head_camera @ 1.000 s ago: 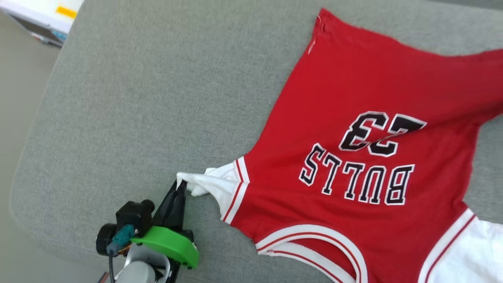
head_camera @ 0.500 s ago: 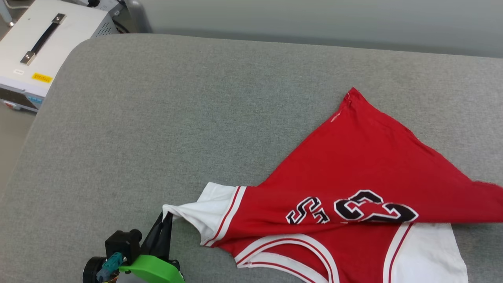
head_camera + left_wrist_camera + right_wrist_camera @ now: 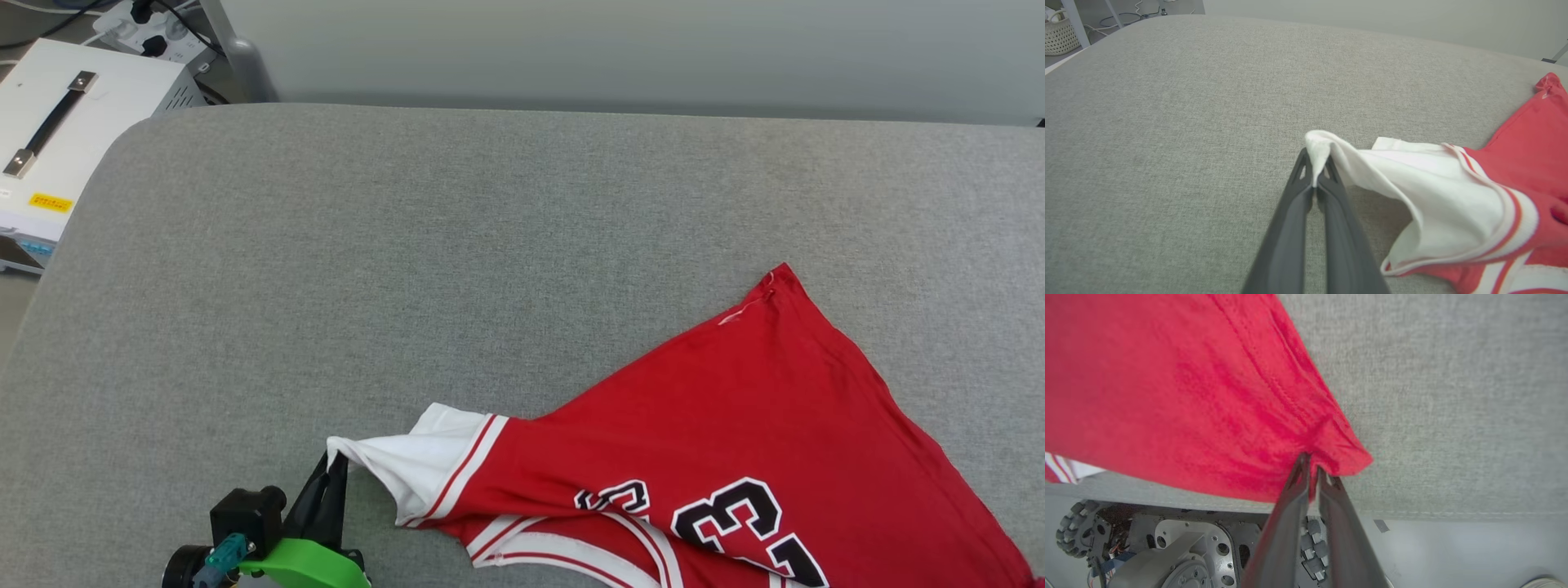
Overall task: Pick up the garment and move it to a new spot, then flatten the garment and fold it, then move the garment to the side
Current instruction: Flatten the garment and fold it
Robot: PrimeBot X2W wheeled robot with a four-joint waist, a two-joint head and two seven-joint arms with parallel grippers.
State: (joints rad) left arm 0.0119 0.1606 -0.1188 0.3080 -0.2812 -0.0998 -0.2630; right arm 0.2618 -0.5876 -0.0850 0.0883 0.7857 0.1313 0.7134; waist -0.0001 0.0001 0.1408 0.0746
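Observation:
The garment (image 3: 735, 408), a red shirt with white sleeves and a dark-and-white printed number, lies at the near right of the grey padded table (image 3: 408, 245). Its red body is folded toward me, covering part of the print. My left gripper (image 3: 333, 467) is shut on the tip of the white sleeve (image 3: 1437, 183), pinched between the left gripper (image 3: 1315, 171) fingers just above the table. In the right wrist view my right gripper (image 3: 1310, 467) pinches a corner of the garment's red hem (image 3: 1188, 396) near the table's front edge.
A white box with a metal handle (image 3: 57, 139) stands off the table's far left corner, with a power strip (image 3: 147, 20) behind it. A wicker basket (image 3: 1059, 34) sits on the floor. My wheeled base (image 3: 1167, 547) shows below the table's front edge.
The head camera has tilted up, so the whole picture has shifted. The red hem has been drawn toward the near edge, folding the body over the lettering. The left gripper still holds the sleeve.

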